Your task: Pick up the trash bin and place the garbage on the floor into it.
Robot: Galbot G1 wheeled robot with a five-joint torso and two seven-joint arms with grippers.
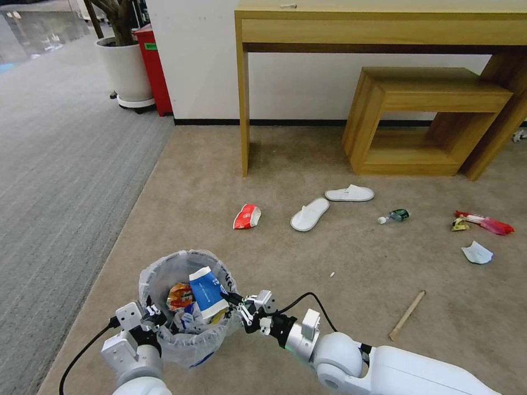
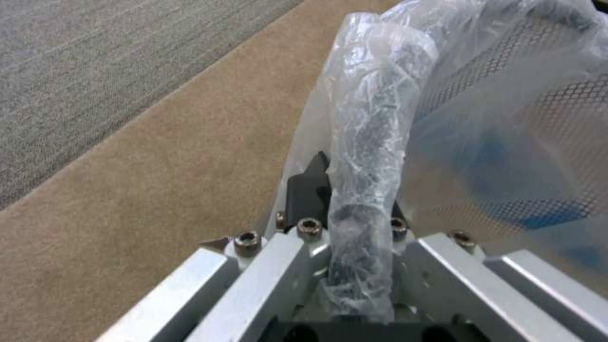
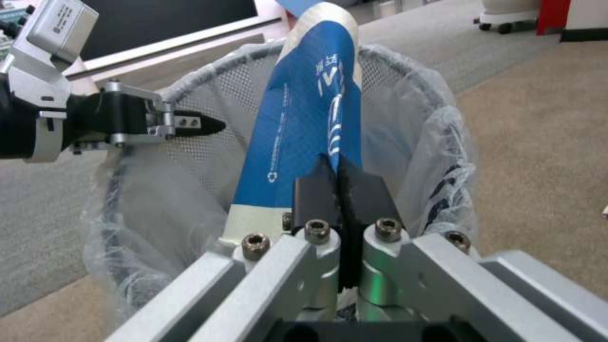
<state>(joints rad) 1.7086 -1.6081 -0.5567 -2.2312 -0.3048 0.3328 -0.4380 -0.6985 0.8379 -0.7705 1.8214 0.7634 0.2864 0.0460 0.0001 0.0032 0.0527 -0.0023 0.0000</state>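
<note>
The trash bin (image 1: 193, 344), black mesh lined with clear plastic, hangs low in front of me with litter inside. My left gripper (image 1: 151, 318) is shut on its bagged rim (image 2: 374, 142). My right gripper (image 1: 231, 300) is shut on a crushed blue-white cup (image 1: 207, 291), which stands tilted over the bin's opening (image 3: 304, 118). On the beige floor (image 1: 219, 164) lies more garbage: a red-white cup (image 1: 247, 216), two white slippers (image 1: 310, 214), a small bottle (image 1: 395, 215), red and yellow wrappers (image 1: 483, 222), white paper (image 1: 476, 253) and a wooden stick (image 1: 407, 315).
A wooden desk (image 1: 384, 27) and a low wooden bench (image 1: 428, 109) stand against the far wall. Grey striped carpet (image 1: 55, 164) runs along the left. A white planter (image 1: 126, 68) and a red box (image 1: 153, 66) sit at the far left.
</note>
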